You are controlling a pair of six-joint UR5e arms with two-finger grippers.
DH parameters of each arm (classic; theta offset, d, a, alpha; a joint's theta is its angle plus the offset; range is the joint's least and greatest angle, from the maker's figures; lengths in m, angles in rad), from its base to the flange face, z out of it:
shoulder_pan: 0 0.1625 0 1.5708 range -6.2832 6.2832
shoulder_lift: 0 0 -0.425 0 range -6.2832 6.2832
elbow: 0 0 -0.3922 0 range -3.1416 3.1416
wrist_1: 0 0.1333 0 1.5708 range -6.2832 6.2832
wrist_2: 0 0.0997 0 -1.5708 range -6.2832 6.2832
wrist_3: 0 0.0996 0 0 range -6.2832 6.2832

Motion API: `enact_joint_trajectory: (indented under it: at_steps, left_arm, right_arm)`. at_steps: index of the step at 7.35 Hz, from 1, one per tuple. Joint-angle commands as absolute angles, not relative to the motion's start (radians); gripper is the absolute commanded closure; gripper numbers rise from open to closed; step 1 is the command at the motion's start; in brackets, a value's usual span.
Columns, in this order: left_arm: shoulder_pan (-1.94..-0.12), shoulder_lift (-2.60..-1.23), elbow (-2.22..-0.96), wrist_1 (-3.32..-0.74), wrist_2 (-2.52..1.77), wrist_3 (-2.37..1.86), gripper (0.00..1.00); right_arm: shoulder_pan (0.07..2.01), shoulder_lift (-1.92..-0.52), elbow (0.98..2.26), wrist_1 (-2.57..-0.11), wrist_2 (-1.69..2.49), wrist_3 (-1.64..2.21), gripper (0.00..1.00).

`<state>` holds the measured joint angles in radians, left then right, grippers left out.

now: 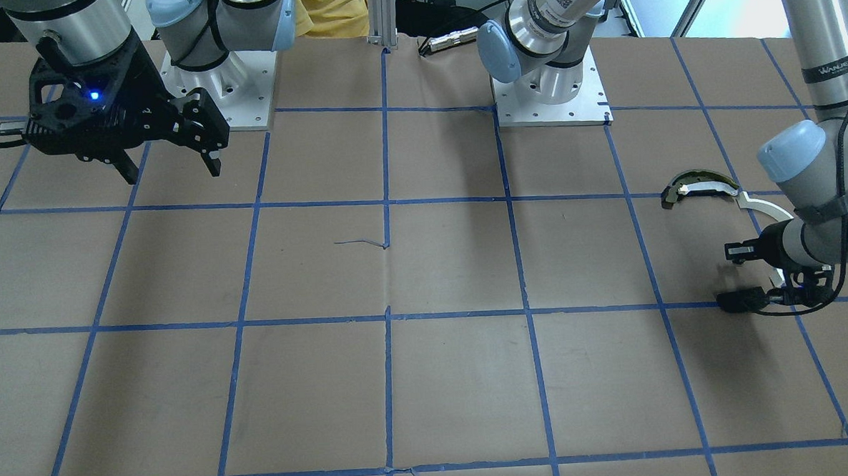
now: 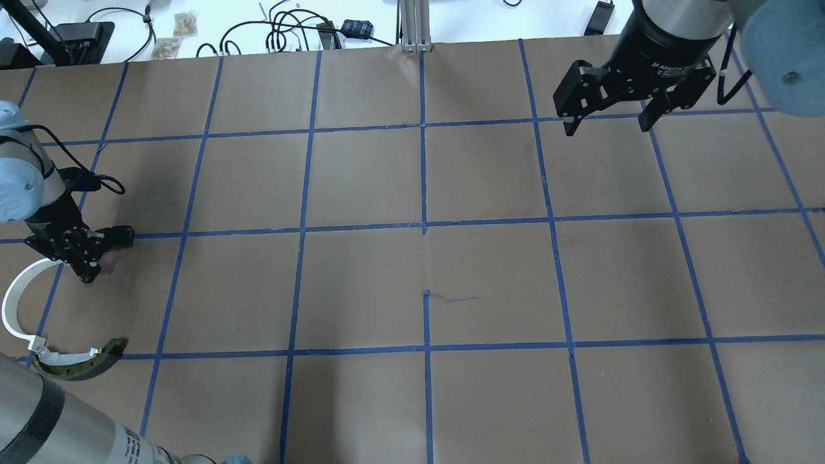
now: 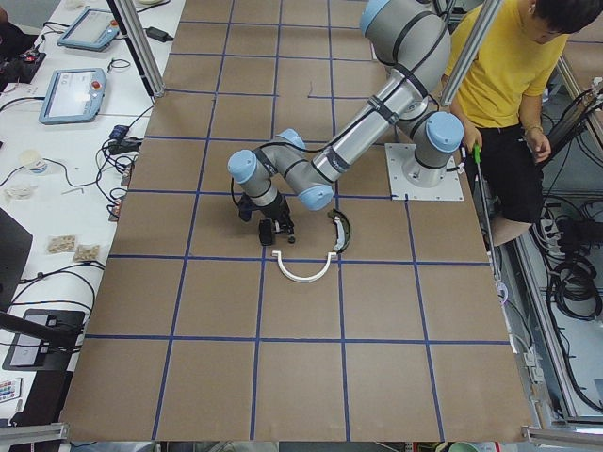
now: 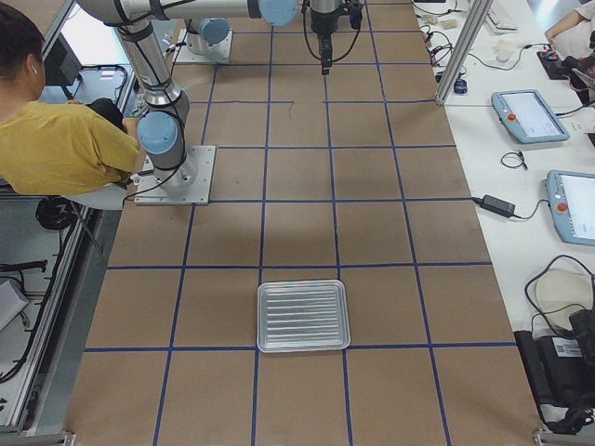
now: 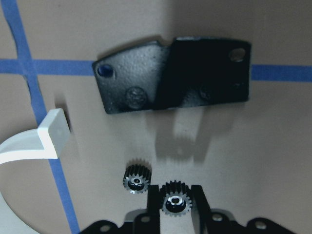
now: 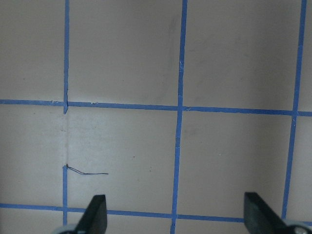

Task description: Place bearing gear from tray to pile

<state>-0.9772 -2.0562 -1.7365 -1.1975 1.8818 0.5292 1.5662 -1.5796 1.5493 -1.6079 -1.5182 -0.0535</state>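
Observation:
In the left wrist view my left gripper (image 5: 175, 210) is shut on a small black toothed bearing gear (image 5: 175, 203), low over the table. A second small gear (image 5: 136, 179) lies just left of it. The flat black plate (image 5: 146, 78) lies right beyond, and the end of the white arc strip (image 5: 48, 134) is at the left. The overhead view shows this gripper (image 2: 87, 274) beside the white arc (image 2: 13, 303) and the dark curved piece (image 2: 84, 367). My right gripper (image 2: 606, 125) is open and empty, high at the far right.
A silver tray (image 4: 302, 316) sits on the table far from the pile and looks bare. A person in yellow (image 3: 509, 75) sits behind the robot bases. Cables and tablets lie beyond the table's far edge.

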Motion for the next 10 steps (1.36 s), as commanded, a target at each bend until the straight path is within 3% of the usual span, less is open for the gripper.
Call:
enact_joint_trajectory:
  at_steps: [1, 2, 4, 7, 10]
  left_arm:
    - [-0.977, -2.074, -1.735, -1.195, 1.885, 0.526, 1.0]
    - [-0.977, -2.075, -1.735, -1.195, 1.887, 0.531, 0.81]
    - [-0.977, -2.075, -1.733, -1.196, 1.888, 0.531, 0.15]
    - [-0.985, -2.053, -1.712, -1.2, 1.869, 0.509, 0.0]
    - [-1.092, -1.961, -1.617, -1.296, 1.688, 0.459, 0.0]
  right_arm:
    - [1.566, -1.58, 1.549, -1.608, -1.519, -0.054, 0.0]
    - [1.566, -1.58, 1.549, -1.608, -1.517, -0.054, 0.0]
    - [1.566, -1.58, 1.549, -1.608, -1.517, -0.054, 0.0]
    - [1.566, -1.582, 1.565, -1.609, -1.516, -0.052, 0.0]
    - [1.566, -1.583, 1.565, -1.609, -1.514, -0.052, 0.0]
